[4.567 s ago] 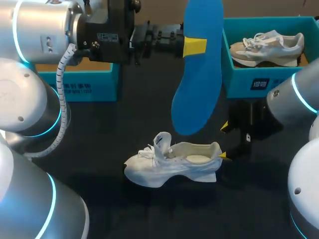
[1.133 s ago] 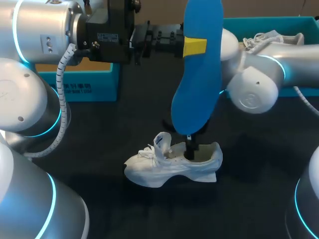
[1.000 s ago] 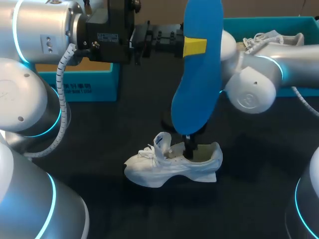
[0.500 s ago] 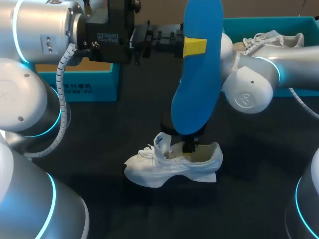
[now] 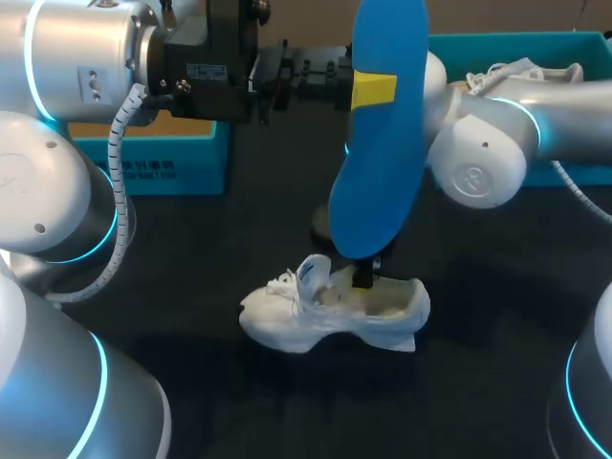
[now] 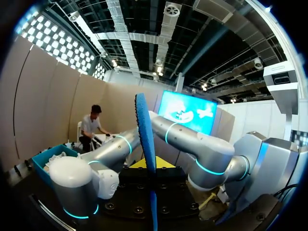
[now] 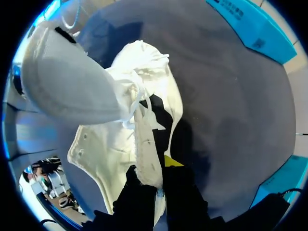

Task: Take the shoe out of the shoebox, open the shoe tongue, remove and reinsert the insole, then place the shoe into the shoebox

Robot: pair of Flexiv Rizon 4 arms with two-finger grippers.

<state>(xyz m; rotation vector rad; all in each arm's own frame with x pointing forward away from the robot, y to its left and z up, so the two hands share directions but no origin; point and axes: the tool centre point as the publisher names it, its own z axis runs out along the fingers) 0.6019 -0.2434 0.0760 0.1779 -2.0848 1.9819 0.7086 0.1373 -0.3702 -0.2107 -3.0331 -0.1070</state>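
Shoe (image 5: 330, 316): white, standing on its sole on the dark table (image 5: 239, 239), near the middle. The toe points to your left arm's side and the heel to your right. It's out of the shoebox (image 5: 535, 40), which is teal and sits at the far right of the table, well apart from it. A second shoe (image 5: 507, 69) lies in that box, mostly hidden behind your right arm (image 5: 478, 158).

Your right arm comes in from the right and drops onto the shoe's opening. Your right gripper (image 7: 153, 169) is clamped on the shoe's upper edge at the far side of the opening. The white wall is pinched between the two black fingers, one on each side of it. The right wrist view shows one yellow tip pressed against that wall, with the laces and tongue bunched just ahead of the fingers.

Insole (image 5: 378, 172): blue, up in the air and roughly upright, broader end down. In the head view its lower end hangs over the shoe's opening and hides part of your right gripper. It touches nothing there. Your left gripper (image 5: 375, 89) is closed on the insole's upper part, a yellow tip lying flat across the blue face. The left wrist view shows the insole edge-on, running straight out from the gripper.

A teal box (image 5: 167, 163) sits at the far left, partly behind your left arm (image 5: 86, 57).
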